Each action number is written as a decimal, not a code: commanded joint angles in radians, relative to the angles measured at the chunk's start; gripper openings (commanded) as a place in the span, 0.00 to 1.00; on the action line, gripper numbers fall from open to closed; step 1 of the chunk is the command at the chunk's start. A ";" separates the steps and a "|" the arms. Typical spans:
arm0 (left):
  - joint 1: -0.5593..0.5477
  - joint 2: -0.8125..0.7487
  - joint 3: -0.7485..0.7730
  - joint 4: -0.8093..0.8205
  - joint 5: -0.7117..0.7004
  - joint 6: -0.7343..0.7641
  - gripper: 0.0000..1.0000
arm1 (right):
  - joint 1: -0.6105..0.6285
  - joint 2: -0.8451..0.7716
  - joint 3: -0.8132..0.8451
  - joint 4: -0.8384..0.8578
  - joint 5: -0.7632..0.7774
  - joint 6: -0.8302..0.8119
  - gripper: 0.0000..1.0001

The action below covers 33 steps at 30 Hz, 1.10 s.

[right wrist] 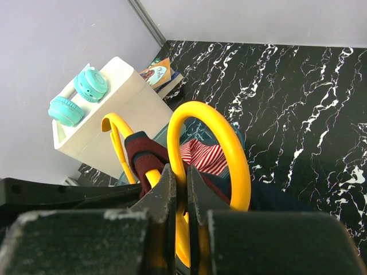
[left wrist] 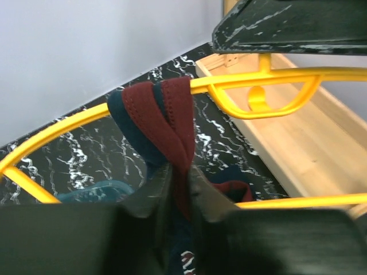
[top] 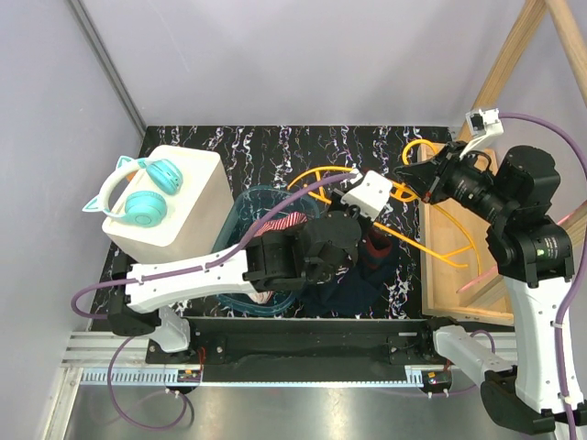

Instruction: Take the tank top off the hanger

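— While the left arm [top: 193, 275] lies low across the table [top: 275, 137], how does the right one stand?

— The right arm [top: 537, 247] rises from its base, bends at the elbow and reaches leftward over the wooden tray [top: 440, 284]. The left runs from its base on the near edge toward the middle, with its wrist about level over the dark cloth.

— And the left gripper [left wrist: 180, 183]?

— Its jaws are nearly together, pinching the maroon strap of the tank top [left wrist: 166, 114] just below the point where that strap loops over the hanger [left wrist: 241, 83].

— The right gripper [right wrist: 180, 177]?

— Closed tight on the yellow hook of the hanger, one finger on either side of the wire.

— So where is the tank top?

— On the hanger. The strap, maroon with a navy edge, is draped over a yellow bar, and the navy body hangs down to the table near its front edge, beside the teal bin [top: 240, 215].

— Is the hanger on the table?

— From the left wrist view its bars sit above the marble; whether any part touches it, I cannot tell.

— Anything else nearby?

— A striped cloth [right wrist: 200, 157] lies in the bin. Teal headphones [top: 138, 192] rest on a white box [top: 183, 225] at the left, well apart from both grippers.
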 commanded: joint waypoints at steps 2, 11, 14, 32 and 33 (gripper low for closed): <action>0.034 -0.022 0.095 -0.005 0.012 0.033 0.00 | 0.001 -0.028 -0.014 0.036 0.014 0.000 0.00; 0.221 -0.214 0.092 -0.017 0.198 -0.011 0.00 | 0.001 -0.123 -0.110 0.059 -0.043 -0.098 0.00; 0.319 -0.260 0.034 -0.046 0.252 -0.068 0.00 | 0.001 -0.179 -0.122 0.094 -0.023 -0.105 0.00; 0.524 -0.415 0.130 0.078 0.695 -0.036 0.00 | 0.001 -0.296 -0.025 0.284 0.315 -0.025 0.00; 0.524 -0.389 0.174 0.079 0.704 -0.024 0.00 | 0.001 -0.296 -0.022 0.283 0.316 -0.028 0.00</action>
